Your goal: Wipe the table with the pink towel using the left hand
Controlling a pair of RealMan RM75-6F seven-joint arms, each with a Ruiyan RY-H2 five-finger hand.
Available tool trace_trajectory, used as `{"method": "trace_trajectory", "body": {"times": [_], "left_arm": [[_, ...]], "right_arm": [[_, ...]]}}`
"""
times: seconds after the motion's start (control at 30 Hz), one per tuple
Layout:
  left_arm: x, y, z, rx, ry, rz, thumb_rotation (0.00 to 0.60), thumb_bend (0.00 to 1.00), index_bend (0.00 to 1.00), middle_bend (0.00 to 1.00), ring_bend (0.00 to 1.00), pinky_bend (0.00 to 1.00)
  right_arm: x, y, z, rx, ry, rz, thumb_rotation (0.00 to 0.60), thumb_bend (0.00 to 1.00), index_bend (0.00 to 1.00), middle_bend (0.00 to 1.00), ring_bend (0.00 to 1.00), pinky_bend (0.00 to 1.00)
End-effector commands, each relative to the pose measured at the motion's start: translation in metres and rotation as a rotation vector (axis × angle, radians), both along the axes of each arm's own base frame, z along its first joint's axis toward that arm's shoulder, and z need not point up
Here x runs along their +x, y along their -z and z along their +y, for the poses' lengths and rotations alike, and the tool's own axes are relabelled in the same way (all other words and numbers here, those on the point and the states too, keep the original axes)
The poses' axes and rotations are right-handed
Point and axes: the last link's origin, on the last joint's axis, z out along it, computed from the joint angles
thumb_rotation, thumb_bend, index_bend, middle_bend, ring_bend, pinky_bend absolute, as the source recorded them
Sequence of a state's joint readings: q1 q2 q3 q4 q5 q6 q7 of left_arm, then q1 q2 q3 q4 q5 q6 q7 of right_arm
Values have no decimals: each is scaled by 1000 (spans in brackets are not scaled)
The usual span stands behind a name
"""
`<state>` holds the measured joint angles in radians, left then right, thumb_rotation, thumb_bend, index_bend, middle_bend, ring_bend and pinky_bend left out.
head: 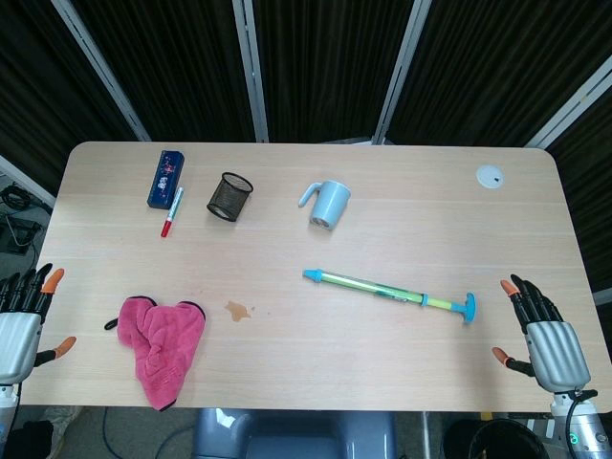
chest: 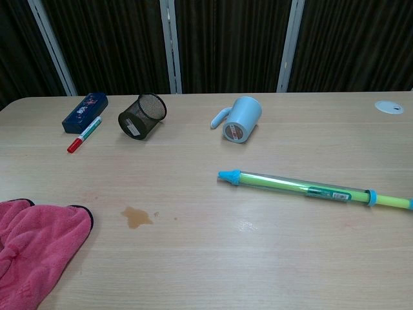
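My left hand [head: 21,330] fingers released, beside pink towel [head: 161,346]; right hand [head: 545,342] released. Risk: loose grasp, towel bunches, misses brown stain [head: 238,310] on desk [head: 402,229]

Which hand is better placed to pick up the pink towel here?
Left. The left hand rests open at the table edge right beside the pink towel; the right hand sits at the opposite edge.

i see the pink towel [chest: 35,248] crumpled at the table's [chest: 258,258] near left edge, a brown stain [chest: 136,217] just right of it. farther back lie a marker [chest: 84,135], blue case [chest: 84,110], tipped mesh cup [chest: 142,116] and mug [chest: 241,119]; a long syringe [chest: 310,188] lies right.
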<state>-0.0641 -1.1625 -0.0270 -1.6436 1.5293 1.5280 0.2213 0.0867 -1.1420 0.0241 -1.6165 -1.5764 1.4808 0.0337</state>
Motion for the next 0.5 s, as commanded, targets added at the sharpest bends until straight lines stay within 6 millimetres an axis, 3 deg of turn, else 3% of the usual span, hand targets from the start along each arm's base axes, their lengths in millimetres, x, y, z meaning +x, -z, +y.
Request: {"method": "trace_trajectory", "body": {"times": [0.03, 0.5], "left_arm": [[0, 0, 0, 1, -1, -1, 600, 0, 0, 0, 0, 0], [0, 1, 0, -8, -2, -5, 600, 0, 0, 0, 0, 0]], "right_arm": [[0, 0, 0, 0, -1, 0, 600, 94, 0, 0, 0, 166], [0, 0, 0, -3, -2, 1, 600, 95, 0, 0, 0, 166]]}}
